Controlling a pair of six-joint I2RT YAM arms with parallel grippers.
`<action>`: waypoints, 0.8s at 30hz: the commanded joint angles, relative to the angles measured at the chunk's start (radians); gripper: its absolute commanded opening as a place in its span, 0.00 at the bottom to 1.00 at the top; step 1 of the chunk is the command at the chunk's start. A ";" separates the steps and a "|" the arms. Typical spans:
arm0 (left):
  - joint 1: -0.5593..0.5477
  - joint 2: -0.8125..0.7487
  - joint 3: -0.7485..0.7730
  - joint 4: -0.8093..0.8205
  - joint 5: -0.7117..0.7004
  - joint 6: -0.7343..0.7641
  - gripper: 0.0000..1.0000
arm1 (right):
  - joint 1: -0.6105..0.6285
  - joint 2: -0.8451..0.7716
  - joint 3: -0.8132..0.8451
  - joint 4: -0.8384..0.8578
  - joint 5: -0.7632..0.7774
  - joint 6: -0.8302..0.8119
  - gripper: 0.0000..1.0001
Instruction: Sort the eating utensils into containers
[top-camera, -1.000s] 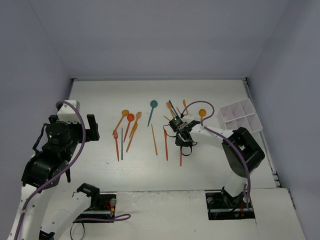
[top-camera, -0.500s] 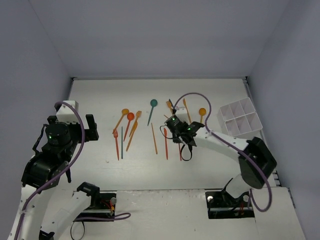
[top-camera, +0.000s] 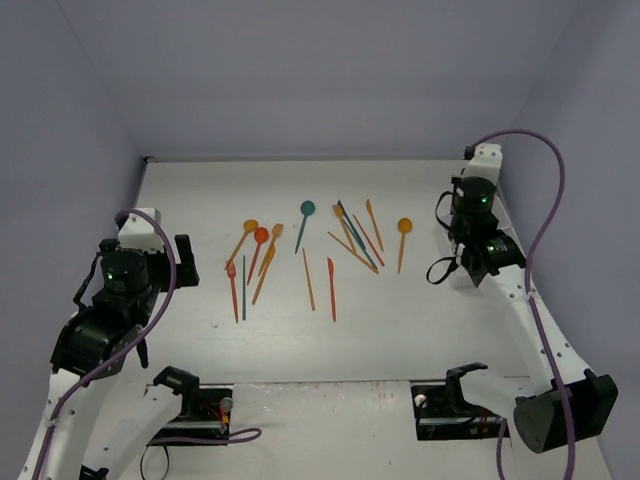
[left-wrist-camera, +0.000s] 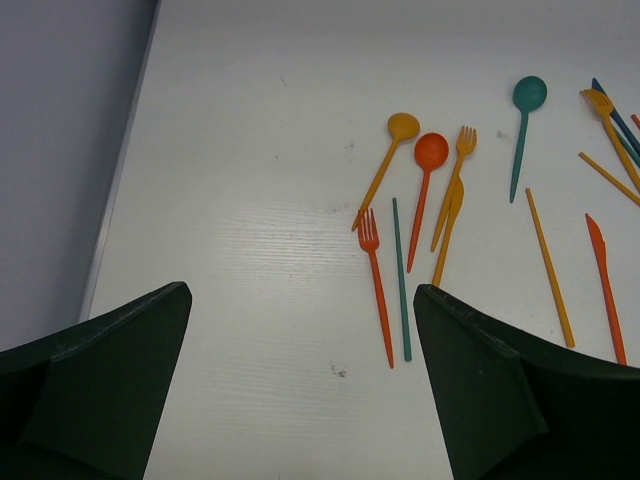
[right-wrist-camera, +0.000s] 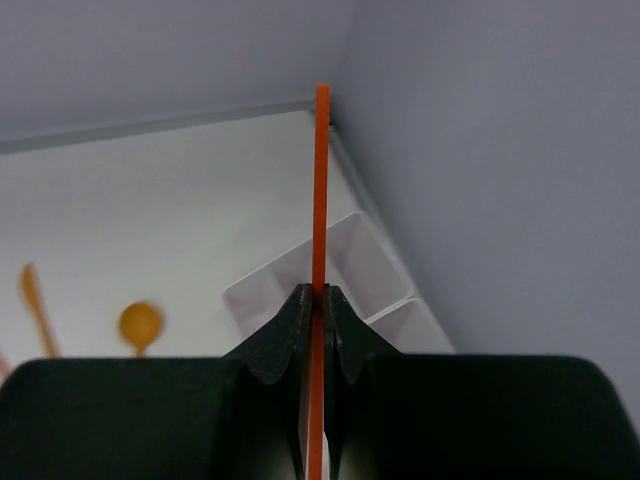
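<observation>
Eating utensils (top-camera: 332, 290), thin orange, red and teal plastic, lie unsorted left of the white compartmented plastic organizer (right-wrist-camera: 345, 262) | my right pincer (right-wrist-camera: 318, 300) clamps one red-orange utensil (right-wrist-camera: 321, 180) near it | my left pincer (left-wrist-camera: 300, 340) gapes wide, holding nothing

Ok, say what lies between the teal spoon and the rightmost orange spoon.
A crossed pile of utensils, mostly orange with one dark teal, lies between the teal spoon and the orange spoon; the top view shows it.
</observation>
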 joint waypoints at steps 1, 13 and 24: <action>-0.004 -0.018 -0.014 0.036 -0.007 -0.034 0.92 | -0.168 0.063 -0.023 0.280 -0.094 -0.143 0.00; -0.004 -0.088 -0.017 0.032 0.012 -0.053 0.92 | -0.388 0.384 0.132 0.437 -0.225 -0.062 0.00; -0.004 -0.035 0.046 0.035 -0.023 -0.017 0.92 | -0.405 0.515 0.209 0.441 -0.293 -0.042 0.00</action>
